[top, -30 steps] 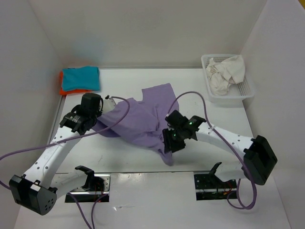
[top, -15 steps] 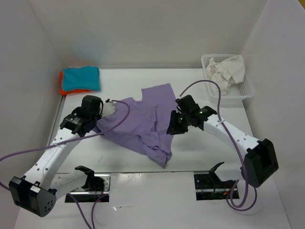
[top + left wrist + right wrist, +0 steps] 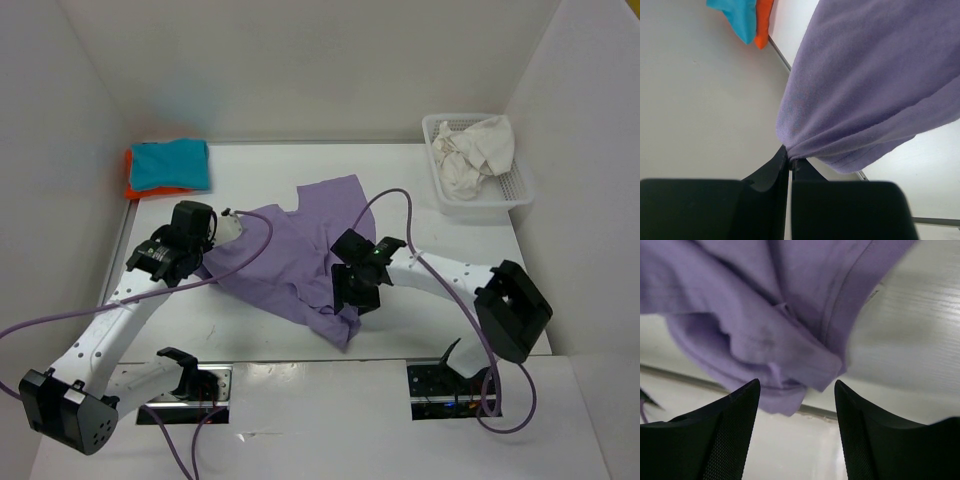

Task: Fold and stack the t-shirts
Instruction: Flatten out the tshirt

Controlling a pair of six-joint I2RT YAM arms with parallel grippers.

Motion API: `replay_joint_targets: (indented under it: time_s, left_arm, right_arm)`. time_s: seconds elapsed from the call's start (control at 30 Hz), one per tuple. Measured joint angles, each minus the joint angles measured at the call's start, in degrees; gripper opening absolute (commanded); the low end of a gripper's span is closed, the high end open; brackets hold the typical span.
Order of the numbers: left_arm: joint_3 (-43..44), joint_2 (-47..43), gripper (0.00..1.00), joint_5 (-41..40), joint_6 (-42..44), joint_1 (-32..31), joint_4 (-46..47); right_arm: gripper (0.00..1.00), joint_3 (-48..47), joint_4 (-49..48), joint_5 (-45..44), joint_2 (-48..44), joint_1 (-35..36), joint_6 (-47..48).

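Left hand (image 3: 789,160) shut on left edge of purple t-shirt (image 3: 290,250). Crumpled mid-worktop (image 3: 260,180), stretched slantwise from that pinch to bunched near-right corner. Right hand (image 3: 796,385) open, fingers apart, just over that corner; nearer arm for it. Teal t-shirt (image 3: 172,163) folded on orange t-shirt (image 3: 133,187), far left. White t-shirt (image 3: 475,150) in basket (image 3: 500,205), far right. Flat white worktop, walls close around.
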State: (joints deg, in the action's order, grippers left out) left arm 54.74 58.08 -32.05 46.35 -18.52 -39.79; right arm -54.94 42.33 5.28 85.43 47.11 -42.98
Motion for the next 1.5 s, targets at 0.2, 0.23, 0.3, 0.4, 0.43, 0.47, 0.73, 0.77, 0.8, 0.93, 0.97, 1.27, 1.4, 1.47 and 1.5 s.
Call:
replay_joint_targets:
  time_s: [0.2,0.23,0.3,0.4,0.43,0.47,0.73,0.77,0.8,0.93,0.97,1.27,1.4,1.47,1.5]
  left_arm:
    - [0.0,0.0,0.00,-0.1,0.0,0.0,0.0]
    - [0.0,0.0,0.00,-0.1,0.0,0.0,0.0]
    - [0.0,0.0,0.00,-0.2,0.0,0.0,0.0]
    - [0.0,0.0,0.00,-0.2,0.0,0.0,0.0]
    - [0.0,0.0,0.00,-0.2,0.0,0.0,0.0]
    - [0.0,0.0,0.00,-0.2,0.0,0.0,0.0]
    - [0.0,0.0,0.00,-0.2,0.0,0.0,0.0]
    - [0.0,0.0,0.00,-0.2,0.0,0.0,0.0]
    - [0.0,0.0,0.00,-0.2,0.0,0.0,0.0]
    - [0.0,0.0,0.00,-0.3,0.0,0.0,0.0]
    - [0.0,0.0,0.00,-0.3,0.0,0.0,0.0]
    - [5.7,-0.1,0.00,-4.5,6.0,1.5,1.9]
    - [17.2,-0.5,0.00,-6.1,11.3,1.6,5.9]
    - [21.4,-1.4,0.00,-6.7,14.1,1.6,9.4]
    - [22.8,-2.2,0.00,-6.9,15.5,1.6,11.1]
  right_arm:
    - [0.67,0.5,-1.2,-2.6,5.2,0.0,-2.5]
    - [0.67,0.9,-1.5,-3.0,5.4,0.0,-2.7]
    - [0.66,1.2,-1.7,-3.3,5.6,0.0,-2.9]
    - [0.59,1.3,-2.9,-3.4,6.3,0.0,-2.9]
    - [0.52,1.3,-3.1,-3.4,6.4,0.0,-3.0]
    - [0.48,1.3,-3.4,-3.4,6.5,0.0,-3.0]
    - [0.08,2.0,-4.3,-3.9,6.5,-0.8,-3.9]
    - [0.06,2.1,-4.1,-4.1,6.5,-1.0,-3.9]
    - [0.03,2.2,-4.0,-4.2,6.4,-1.2,-4.0]
    - [0.00,2.0,-2.8,-5.8,4.5,-2.1,-3.6]
    - [0.00,1.6,-2.0,-6.4,3.7,-2.7,-3.4]
    - [0.00,-22.1,13.0,-13.7,-8.9,-22.1,5.1]
    - [0.00,-46.5,17.6,-21.4,-11.8,-27.4,11.0]
    - [0.00,-57.7,18.8,-24.4,-12.6,-26.4,13.0]
    - [0.00,-62.3,19.3,-26.1,-13.3,-25.1,14.1]
